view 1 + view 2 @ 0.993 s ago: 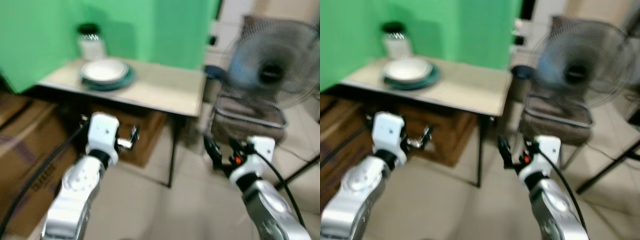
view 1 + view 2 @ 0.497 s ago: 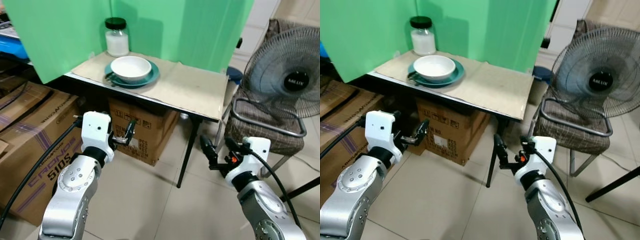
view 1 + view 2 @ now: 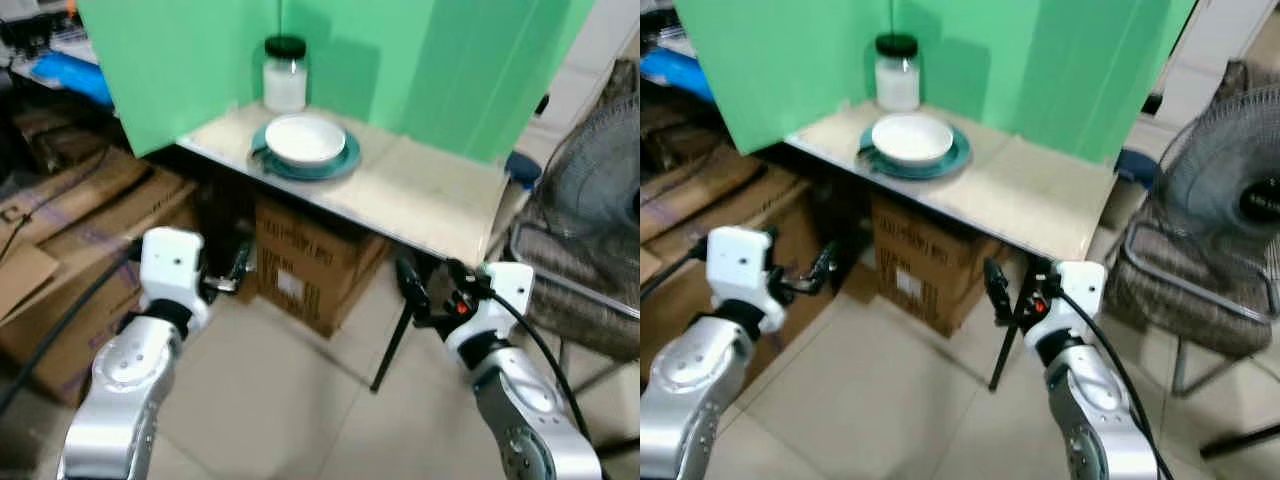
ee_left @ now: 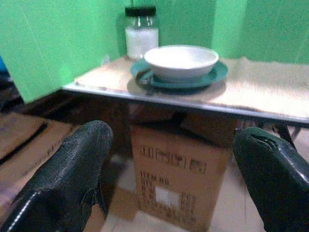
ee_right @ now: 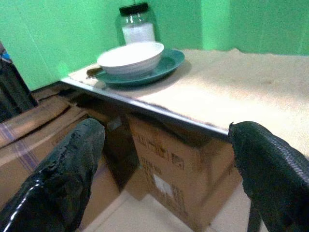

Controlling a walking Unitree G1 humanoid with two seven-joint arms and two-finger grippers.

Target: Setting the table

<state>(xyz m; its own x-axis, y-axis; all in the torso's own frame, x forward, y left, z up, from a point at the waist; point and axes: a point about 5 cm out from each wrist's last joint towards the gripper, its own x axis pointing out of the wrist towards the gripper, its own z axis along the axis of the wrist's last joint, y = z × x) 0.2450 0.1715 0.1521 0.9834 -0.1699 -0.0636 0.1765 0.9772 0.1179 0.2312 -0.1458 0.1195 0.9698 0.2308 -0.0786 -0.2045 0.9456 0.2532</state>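
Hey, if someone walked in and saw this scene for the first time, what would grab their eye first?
Probably the bright green screen wrapped around the back of a small table. Next, the white bowl sitting on a teal plate near the table's left end, with a black-lidded jar of white contents behind it. In front, the left gripper and right gripper hang open above table height, above the tiled floor.

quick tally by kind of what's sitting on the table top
Bowls: 1, the white bowl, sitting on the plate.
Plates: 1, the teal plate.
Jars: 1, the glass jar with a black lid, behind the plate.
Utensils: 1, lying on the plate beside the bowl.
Total: 4 things on the table.
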